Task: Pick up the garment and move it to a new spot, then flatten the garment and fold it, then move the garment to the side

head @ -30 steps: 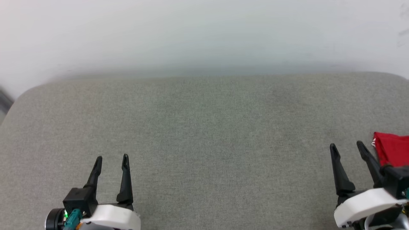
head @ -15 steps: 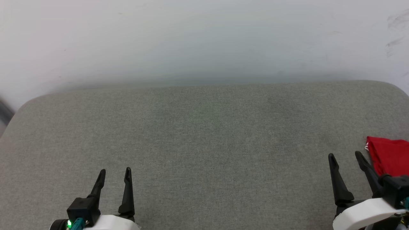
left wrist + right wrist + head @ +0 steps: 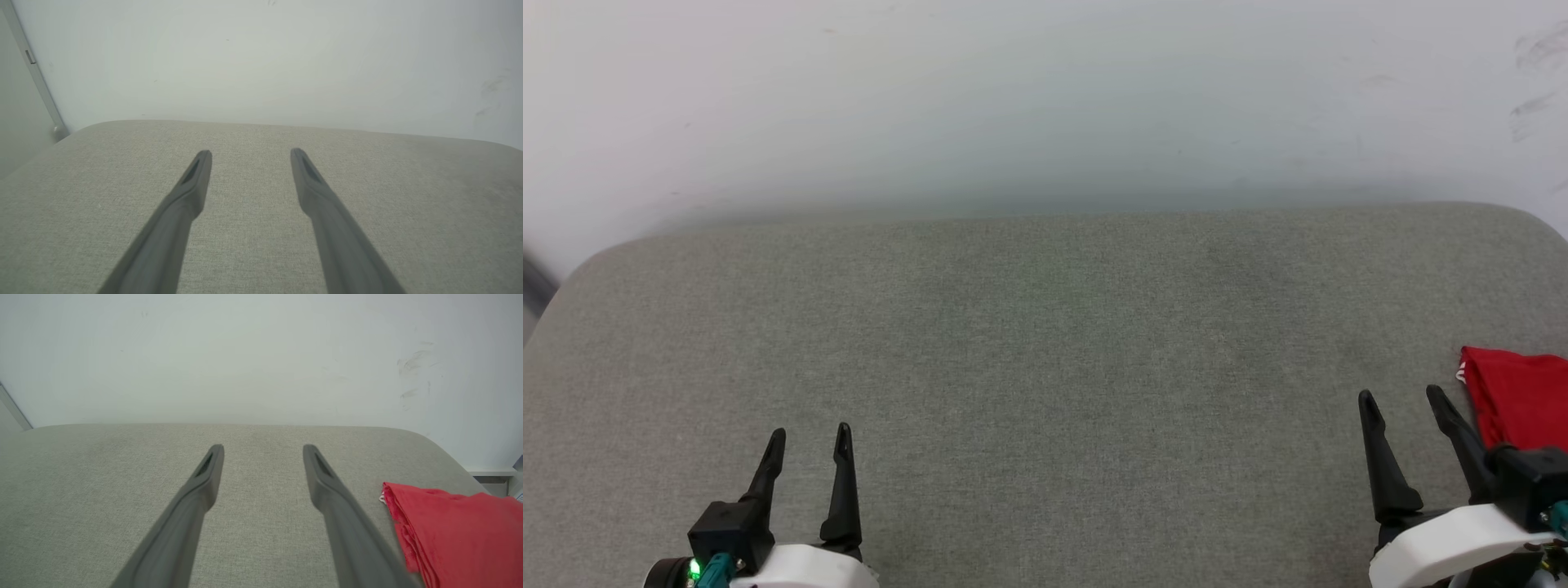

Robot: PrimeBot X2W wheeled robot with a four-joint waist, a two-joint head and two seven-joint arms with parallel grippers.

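Seems all but finished, judging by the folded red fabric garment [image 3: 1519,400] set at the far right of the grey woven upholstered surface [image 3: 1045,343], just beside the right gripper [image 3: 1399,394]. Left gripper [image 3: 810,430] and right alike spread apart, grasping nothing. Probably nothing left to do; cannot judge the fold's neatness, cut off by the frame.

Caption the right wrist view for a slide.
Open right gripper above grey fabric surface, folded red garment lying beside it.

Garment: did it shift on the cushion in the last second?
No. The garment keeps its place near the right edge of the cushion; the head view shifted, so the camera moved.
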